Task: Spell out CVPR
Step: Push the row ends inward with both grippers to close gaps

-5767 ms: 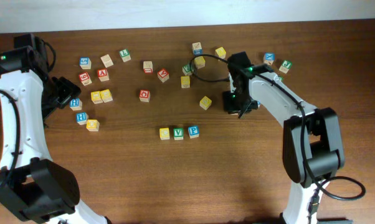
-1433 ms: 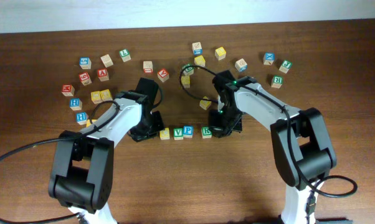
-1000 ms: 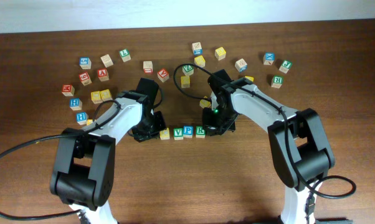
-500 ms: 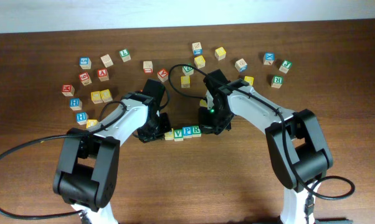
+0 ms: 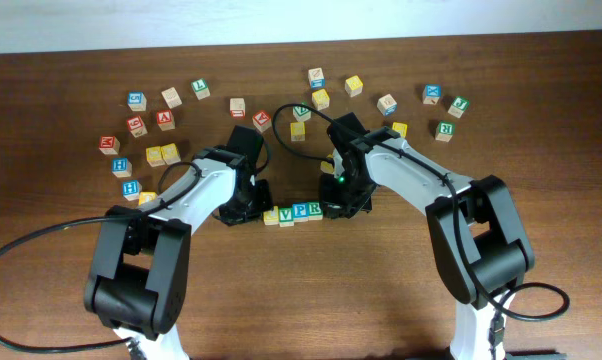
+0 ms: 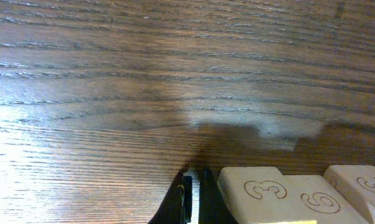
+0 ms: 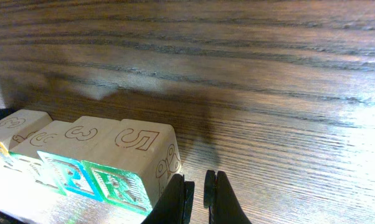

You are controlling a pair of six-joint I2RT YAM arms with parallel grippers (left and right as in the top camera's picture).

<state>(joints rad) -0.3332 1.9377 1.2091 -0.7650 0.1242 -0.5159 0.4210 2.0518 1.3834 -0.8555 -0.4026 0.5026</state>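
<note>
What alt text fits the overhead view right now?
Four letter cubes sit in a tight row mid-table, a yellow one then V, P and R, with the left pincer and right pincer at either end. Spare cubes lie scattered behind them on the wooden table.

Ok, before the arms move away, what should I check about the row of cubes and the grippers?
1. The V cube, P cube and R cube stand in order: ok.
2. The yellow cube shows C: cannot tell.
3. All four touch in one line: ok.
4. The left gripper is shut and empty: ok.
5. The right gripper is shut and empty: ok.
</note>
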